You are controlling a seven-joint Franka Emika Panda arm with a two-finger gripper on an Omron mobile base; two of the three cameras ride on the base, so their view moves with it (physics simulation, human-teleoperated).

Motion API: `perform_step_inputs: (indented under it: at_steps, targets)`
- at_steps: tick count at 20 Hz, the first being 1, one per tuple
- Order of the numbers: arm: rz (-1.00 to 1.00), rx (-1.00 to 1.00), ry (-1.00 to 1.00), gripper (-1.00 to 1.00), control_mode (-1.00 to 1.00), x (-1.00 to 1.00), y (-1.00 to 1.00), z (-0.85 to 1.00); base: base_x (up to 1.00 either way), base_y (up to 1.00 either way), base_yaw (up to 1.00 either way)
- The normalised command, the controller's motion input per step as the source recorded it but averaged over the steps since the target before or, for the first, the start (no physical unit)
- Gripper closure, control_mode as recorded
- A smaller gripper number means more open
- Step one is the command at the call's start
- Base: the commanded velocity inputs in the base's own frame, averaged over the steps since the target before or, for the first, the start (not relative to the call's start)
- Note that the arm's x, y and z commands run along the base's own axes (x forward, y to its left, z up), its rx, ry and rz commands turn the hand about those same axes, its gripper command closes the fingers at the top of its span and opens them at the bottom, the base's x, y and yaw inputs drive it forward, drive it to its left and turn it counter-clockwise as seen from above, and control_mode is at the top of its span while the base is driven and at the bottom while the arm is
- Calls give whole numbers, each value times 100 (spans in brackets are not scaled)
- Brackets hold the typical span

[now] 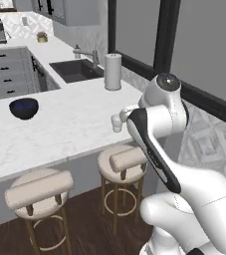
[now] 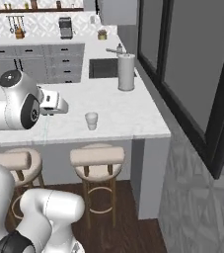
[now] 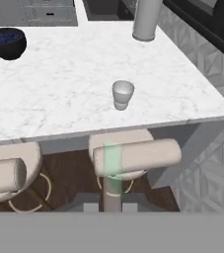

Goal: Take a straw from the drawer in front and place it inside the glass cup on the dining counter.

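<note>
On the desk (image 3: pixel 59 84) the glass cup (image 3: pixel 122 94) stands near the front edge; bowl (image 3: pixel 6 42) at ten o'clock, paper-towel roll (image 3: pixel 145 19) at twelve; two stools (image 3: pixel 133 155) below

A dark blue bowl (image 1: pixel 24 108) sits at the left of the left base view. A white paper-towel roll (image 1: pixel 113 71) stands upper centre, beside a dark sink (image 1: pixel 74 69). Two cushioned bar stools (image 1: pixel 39 193) occupy the lower part.

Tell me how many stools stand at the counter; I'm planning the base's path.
2: one stool on the left, one stool to its right, nearest the glass cup. More may be hidden beyond the frame.
</note>
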Motion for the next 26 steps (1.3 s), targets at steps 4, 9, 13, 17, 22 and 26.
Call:
perform_step_inputs:
  at_steps: [4, 9, 13, 17, 22, 26]
  targets:
    - [0, 0, 0, 100, 100, 0, 0, 0, 59, -37, 43]
    - [0, 0, 0, 100, 100, 0, 0, 0, 62, -52, 38]
    - [0, 0, 0, 100, 100, 0, 0, 0, 75, -56, 20]
    - [0, 0, 0, 100, 100, 0, 0, 0, 92, -27, 3]
    - [-1, 0, 0, 100, -100, 12, 0, 3, 72, -4, 0]
    - [-7, 0, -6, 100, -100, 1, 0, 24, 0, 0, 0]
